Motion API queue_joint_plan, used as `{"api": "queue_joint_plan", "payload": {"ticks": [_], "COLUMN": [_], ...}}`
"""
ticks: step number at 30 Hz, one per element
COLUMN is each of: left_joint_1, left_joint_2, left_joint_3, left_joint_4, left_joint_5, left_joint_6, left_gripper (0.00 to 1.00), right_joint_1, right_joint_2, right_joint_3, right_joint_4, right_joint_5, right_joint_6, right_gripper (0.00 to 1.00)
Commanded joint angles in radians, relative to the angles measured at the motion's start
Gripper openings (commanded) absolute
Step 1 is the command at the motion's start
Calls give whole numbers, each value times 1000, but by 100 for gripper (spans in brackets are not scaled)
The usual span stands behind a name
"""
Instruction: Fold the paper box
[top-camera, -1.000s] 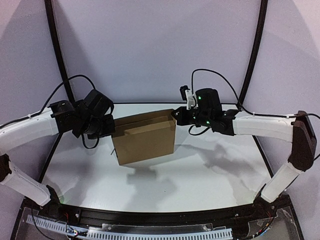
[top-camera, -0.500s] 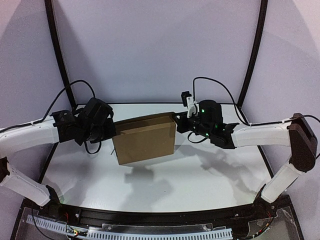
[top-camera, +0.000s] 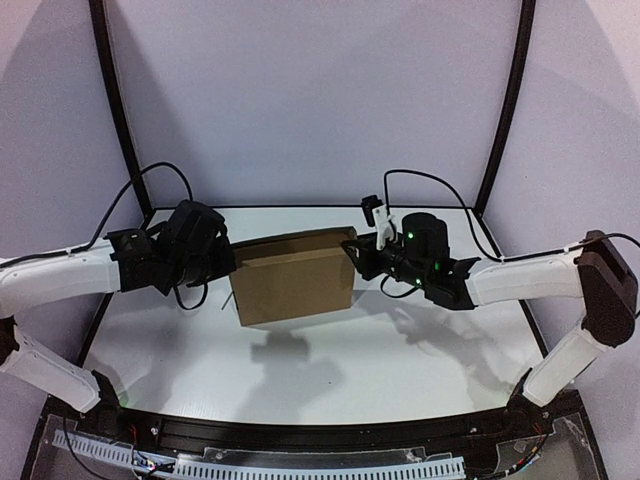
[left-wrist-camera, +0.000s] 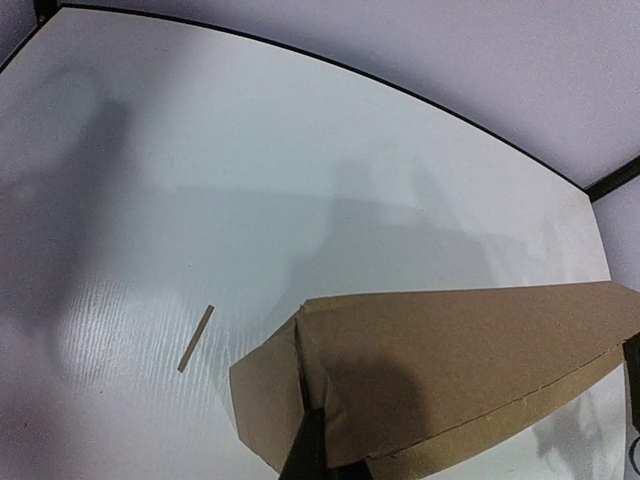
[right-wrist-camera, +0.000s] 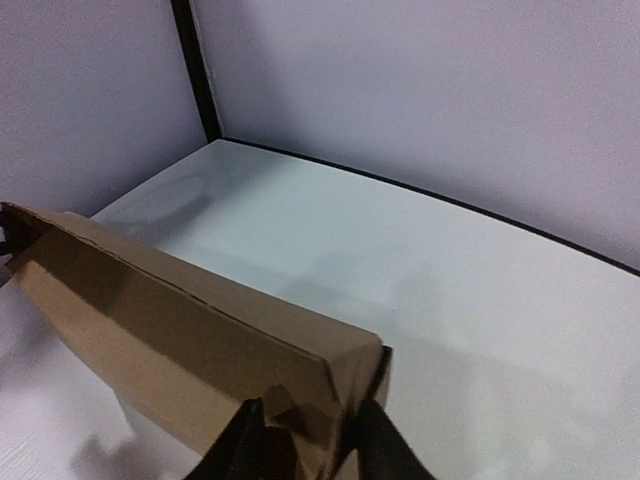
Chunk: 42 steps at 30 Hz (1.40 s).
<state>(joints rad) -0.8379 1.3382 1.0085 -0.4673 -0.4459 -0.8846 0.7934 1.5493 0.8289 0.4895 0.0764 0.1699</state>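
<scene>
The paper box (top-camera: 293, 276), plain brown cardboard and still open at the top, hangs tilted above the white table between both arms. My left gripper (top-camera: 228, 268) is shut on the box's left end. In the left wrist view its dark fingers (left-wrist-camera: 318, 445) pinch a side flap of the box (left-wrist-camera: 470, 350). My right gripper (top-camera: 352, 250) is at the box's right end. In the right wrist view its gripper (right-wrist-camera: 310, 445) has both fingers (right-wrist-camera: 240, 448) parted. They straddle the corner of the box (right-wrist-camera: 180, 330), with a gap showing beside the right finger.
A thin cardboard sliver (top-camera: 222, 308) lies on the table (top-camera: 400, 350) under the box's left edge; it also shows in the left wrist view, sliver (left-wrist-camera: 196, 338). Black frame posts (top-camera: 115, 110) rise at the back corners. Cables loop above both wrists.
The right gripper's fingers have parted from their pinch on the box's right end. Both arms and the box have shifted slightly right, and the box lies a little flatter.
</scene>
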Motion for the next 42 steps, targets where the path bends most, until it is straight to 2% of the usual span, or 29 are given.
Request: {"api": "queue_joint_plan", "payload": {"ticks": [1,7,9,13,17,19,21,24,29,35,39,41,42], "left_joint_1": [-15,-16,-16,-15,-15,-15,-16,-14,-15,-15,-16,-15,-15], "left_joint_2": [141,165,177,176,161,149,144,145,151,155,157,146,129], "left_joint_3": [-50,10,26,17,2,-7,-13,-19,-26,-22,-5,0,1], "left_joint_4": [-246,-292,-305,-296,-282,-270,-258,-246,-235,-243,-253,-255,-252], "left_joint_5": [232,205,201,203,205,209,214,216,223,217,222,234,242], "left_joint_6": [39,109,116,127,128,129,128,127,115,97,78,72,72], "left_gripper": [1,1,1,1,1,1,1,1,1,1,12,21,30], "right_joint_1": [21,14,14,7,3,1,0,0,0,1,3,3,3], "right_joint_2": [-94,-199,-223,-198,-30,44,109,164,198,214,199,199,199], "right_joint_3": [72,195,231,344,566,652,694,698,591,527,439,414,407], "right_joint_4": [-331,-439,-467,-537,-699,-775,-781,-767,-684,-719,-654,-644,-637], "right_joint_5": [-56,-134,-139,-123,-110,-114,-112,-122,-143,-163,-163,-159,-154], "right_joint_6": [-30,-72,-76,-66,-30,-28,-32,-49,-79,-55,-46,-40,-38], "right_gripper": [65,95,98,98,84,80,77,73,66,61,61,60,60]}}
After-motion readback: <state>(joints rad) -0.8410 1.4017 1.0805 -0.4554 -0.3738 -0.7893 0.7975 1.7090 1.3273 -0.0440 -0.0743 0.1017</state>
